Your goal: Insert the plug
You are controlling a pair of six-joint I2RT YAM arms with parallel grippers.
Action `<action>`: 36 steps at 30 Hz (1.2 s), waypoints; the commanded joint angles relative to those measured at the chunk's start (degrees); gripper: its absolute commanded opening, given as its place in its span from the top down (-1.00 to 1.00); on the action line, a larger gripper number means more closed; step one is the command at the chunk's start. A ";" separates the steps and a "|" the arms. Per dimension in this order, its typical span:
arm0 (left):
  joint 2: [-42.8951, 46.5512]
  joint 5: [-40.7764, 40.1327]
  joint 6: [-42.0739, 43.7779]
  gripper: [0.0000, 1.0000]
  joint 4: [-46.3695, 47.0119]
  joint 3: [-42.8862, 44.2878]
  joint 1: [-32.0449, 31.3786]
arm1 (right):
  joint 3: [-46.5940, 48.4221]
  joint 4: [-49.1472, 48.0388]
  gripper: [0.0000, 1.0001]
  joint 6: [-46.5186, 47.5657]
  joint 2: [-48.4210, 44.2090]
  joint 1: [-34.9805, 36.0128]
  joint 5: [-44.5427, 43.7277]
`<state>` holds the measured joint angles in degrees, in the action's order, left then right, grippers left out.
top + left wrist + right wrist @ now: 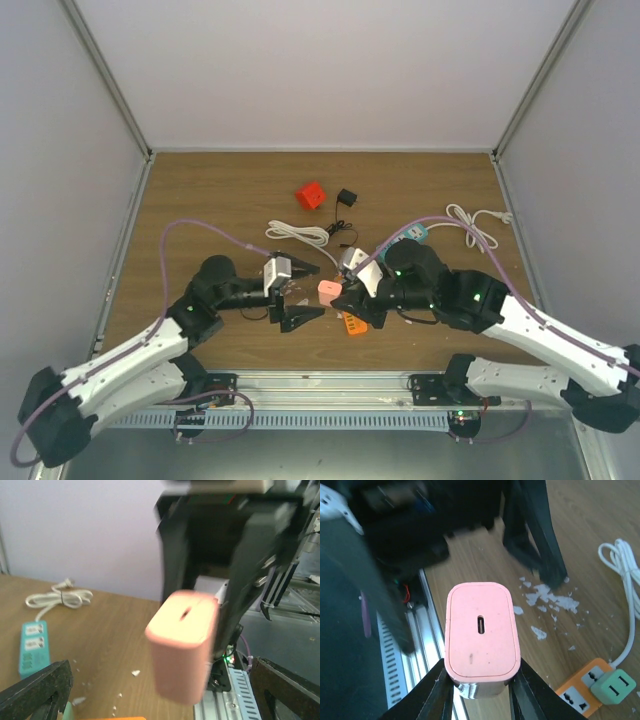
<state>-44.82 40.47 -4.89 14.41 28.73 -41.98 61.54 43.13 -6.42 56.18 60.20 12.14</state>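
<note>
The pink plug point(330, 292), a rounded block with a slot in its end face, hangs above the table between the two arms. My right gripper point(346, 297) is shut on it; in the right wrist view its black fingers clamp both sides of the plug point(481, 632). My left gripper point(303, 293) stands wide open, its fingers on either side of the plug without touching it. In the left wrist view the plug point(182, 645) floats blurred between my spread fingertips point(35, 690). An orange power strip point(353, 325) lies just below the plug.
A green adapter point(615, 687) sits in the orange strip point(580, 690). A teal power strip point(412, 234) and a coiled white cable point(475, 222) lie at the right, another white cable point(297, 233), a red cube point(311, 195) and a black adapter point(346, 197) further back.
</note>
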 commanded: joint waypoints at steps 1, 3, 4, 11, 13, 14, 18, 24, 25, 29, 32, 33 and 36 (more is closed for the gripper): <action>-7.14 3.55 -8.55 -0.98 16.88 -2.39 0.32 | -0.09 -4.57 0.99 -1.94 -2.21 -1.07 1.07; -9.68 4.37 -10.86 -0.98 22.75 -3.45 0.24 | -0.08 -4.75 0.99 -2.07 -2.68 -1.53 1.80; -10.20 4.93 -11.68 -0.98 24.25 -3.83 0.15 | -0.10 -4.82 0.99 -2.04 -2.74 -1.77 2.37; -10.63 5.87 -13.03 -0.62 33.21 -6.28 -0.81 | -1.22 -5.34 0.99 -1.41 -2.77 -2.75 4.56; -10.01 5.86 -12.98 -0.51 34.29 -7.02 -0.98 | -1.32 -5.38 0.99 -1.15 -2.67 -3.02 5.02; -9.76 6.05 -12.82 -0.43 34.24 -7.10 -1.00 | -1.38 -5.47 0.99 -1.02 -2.60 -3.14 5.31; -10.17 6.92 -11.80 0.01 32.96 -6.40 -1.25 | -1.46 -5.84 0.99 -0.89 -2.64 -3.54 6.15; -10.76 5.20 -10.83 1.00 31.36 -6.11 -2.01 | -1.23 -5.69 0.99 -0.73 -3.01 -4.11 6.83; -10.50 5.32 -9.74 1.00 29.87 -5.91 -2.05 | -0.95 -5.38 0.95 -0.59 -2.97 -4.19 6.89; -9.48 1.88 -4.60 1.00 17.09 -2.77 -2.06 | 1.94 -2.36 -0.01 -0.25 -1.80 -4.22 6.60; -8.98 0.73 -1.66 1.00 11.48 -1.86 -2.06 | 3.93 0.80 0.03 -0.32 0.18 -4.24 6.23; -8.90 0.61 -0.68 1.00 9.71 -1.58 -2.06 | 4.47 1.85 0.02 -0.02 1.04 -4.22 6.89; -7.59 -1.60 1.20 1.00 5.72 -0.92 -1.85 | 5.20 3.62 0.08 0.83 2.71 -4.22 8.99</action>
<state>-54.04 43.07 -8.69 27.66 25.93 -43.79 64.49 43.79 -6.26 57.23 55.99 18.06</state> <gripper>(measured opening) 0.192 0.480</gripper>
